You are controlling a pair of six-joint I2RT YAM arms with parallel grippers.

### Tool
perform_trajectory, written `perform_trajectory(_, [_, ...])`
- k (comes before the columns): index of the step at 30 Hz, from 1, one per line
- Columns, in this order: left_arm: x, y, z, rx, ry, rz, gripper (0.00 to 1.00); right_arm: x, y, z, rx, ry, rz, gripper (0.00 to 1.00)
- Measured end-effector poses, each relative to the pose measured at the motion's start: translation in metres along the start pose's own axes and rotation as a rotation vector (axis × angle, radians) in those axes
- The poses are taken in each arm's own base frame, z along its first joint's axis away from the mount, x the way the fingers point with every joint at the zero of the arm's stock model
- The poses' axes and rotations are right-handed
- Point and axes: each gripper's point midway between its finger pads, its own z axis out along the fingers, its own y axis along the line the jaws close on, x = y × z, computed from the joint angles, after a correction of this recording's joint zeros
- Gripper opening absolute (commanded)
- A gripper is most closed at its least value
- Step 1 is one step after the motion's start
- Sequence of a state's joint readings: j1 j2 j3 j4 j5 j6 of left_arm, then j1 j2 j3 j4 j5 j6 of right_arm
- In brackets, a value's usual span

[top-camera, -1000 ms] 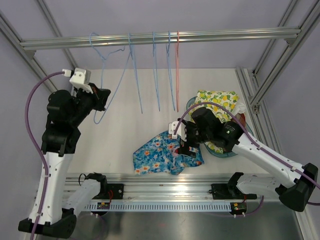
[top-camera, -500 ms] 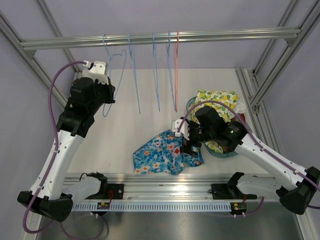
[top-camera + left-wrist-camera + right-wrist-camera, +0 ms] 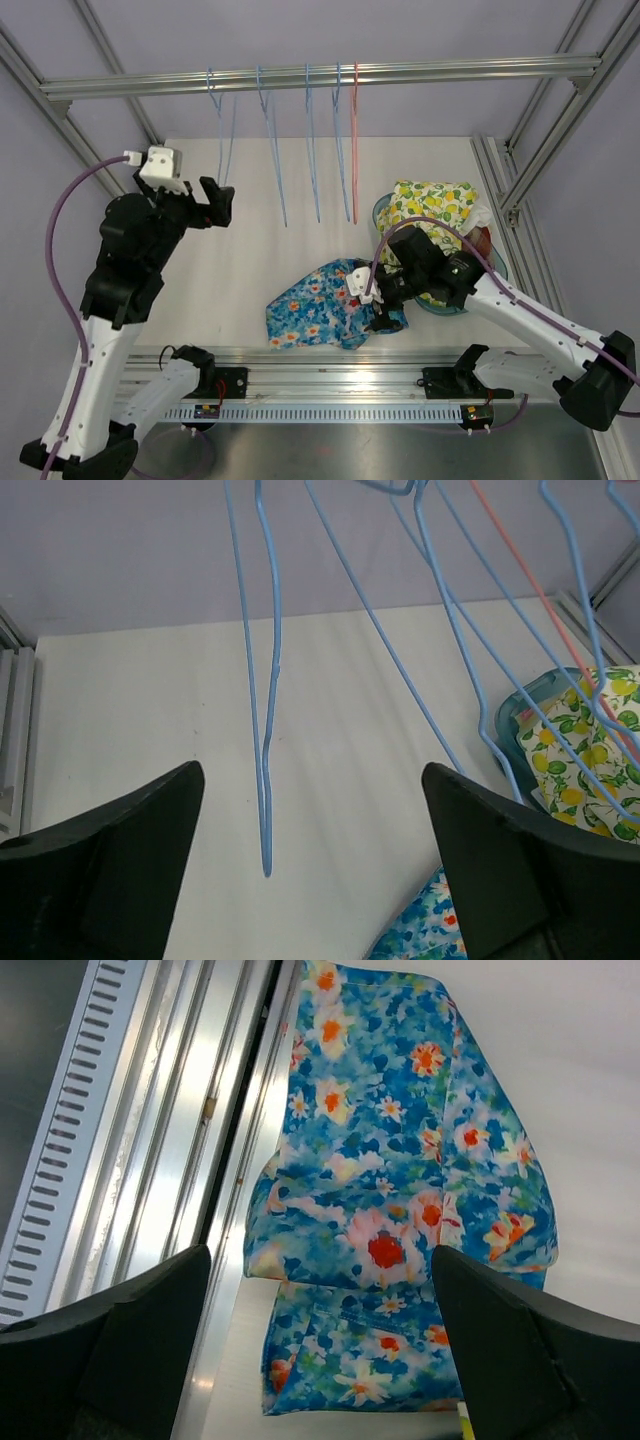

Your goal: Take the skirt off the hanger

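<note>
Clearly open wide and empty at the left gripper (image 3: 312,780), raised just in front of a bare blue hanger (image 3: 262,730) without touching it. Equally wide open at the right gripper (image 3: 320,1255), low over the skirt (image 3: 325,305), with no cloth between the fingers. Off the hanger already, crumpled in a blue flowered heap on the table (image 3: 250,260) near its front edge, just beside a teal basket (image 3: 383,208) with a lemon-print cloth (image 3: 435,200) inside.
</note>
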State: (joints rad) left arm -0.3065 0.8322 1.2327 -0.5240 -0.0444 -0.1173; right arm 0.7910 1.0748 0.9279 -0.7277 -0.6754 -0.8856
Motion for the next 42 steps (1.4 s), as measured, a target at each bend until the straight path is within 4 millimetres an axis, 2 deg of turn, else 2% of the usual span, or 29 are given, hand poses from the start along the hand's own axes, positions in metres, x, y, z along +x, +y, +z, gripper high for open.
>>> perform_trajectory(5, [-0.01,0.0,-0.041,0.004,-0.076,-0.035,0.99,0.014,-0.002,0.016,-0.069,0.017,-0.114,1.0])
perform_trajectory(11, [0.024,0.007,-0.081,-0.019,-0.07,-0.113,0.99,0.052,-0.014,0.046,-0.143,0.132,-0.175,0.99])
perform_trajectory(16, [0.056,0.014,-0.102,-0.05,-0.045,-0.191,0.99,0.075,-0.029,0.065,-0.133,0.239,-0.358,0.99])
perform_trajectory(19, [0.067,0.016,-0.112,-0.059,-0.046,-0.227,0.99,0.091,-0.032,0.073,-0.125,0.295,-0.464,0.99])
perform_trajectory(23, [0.072,0.017,-0.118,-0.066,-0.06,-0.259,0.99,0.113,-0.028,0.089,-0.162,0.363,-0.51,0.97])
perform_trajectory(24, [0.073,0.018,-0.118,-0.068,-0.059,-0.263,0.99,0.115,-0.026,0.094,-0.174,0.373,-0.515,0.95])
perform_trajectory(27, [0.076,0.018,-0.118,-0.074,-0.05,-0.272,0.99,0.111,-0.023,0.103,-0.187,0.382,-0.525,0.74])
perform_trajectory(28, [0.077,0.018,-0.118,-0.075,-0.048,-0.275,0.99,0.111,-0.021,0.106,-0.194,0.387,-0.519,0.54])
perform_trajectory(32, [0.078,0.018,-0.119,-0.074,-0.05,-0.279,0.99,0.109,-0.022,0.116,-0.214,0.414,-0.452,0.13])
perform_trajectory(35, [0.082,0.019,-0.12,-0.072,-0.055,-0.279,0.99,0.101,-0.025,0.113,-0.198,0.422,-0.393,0.01])
perform_trajectory(37, [0.085,0.018,-0.121,-0.067,-0.056,-0.279,0.99,0.095,-0.02,0.106,-0.198,0.412,-0.362,0.0])
perform_trajectory(39, [0.088,0.017,-0.121,-0.06,-0.055,-0.279,0.99,0.08,-0.012,0.09,-0.196,0.376,-0.334,0.0])
perform_trajectory(42, [0.094,0.014,-0.119,-0.037,-0.044,-0.276,0.99,0.041,-0.003,0.052,-0.139,0.266,-0.314,0.0])
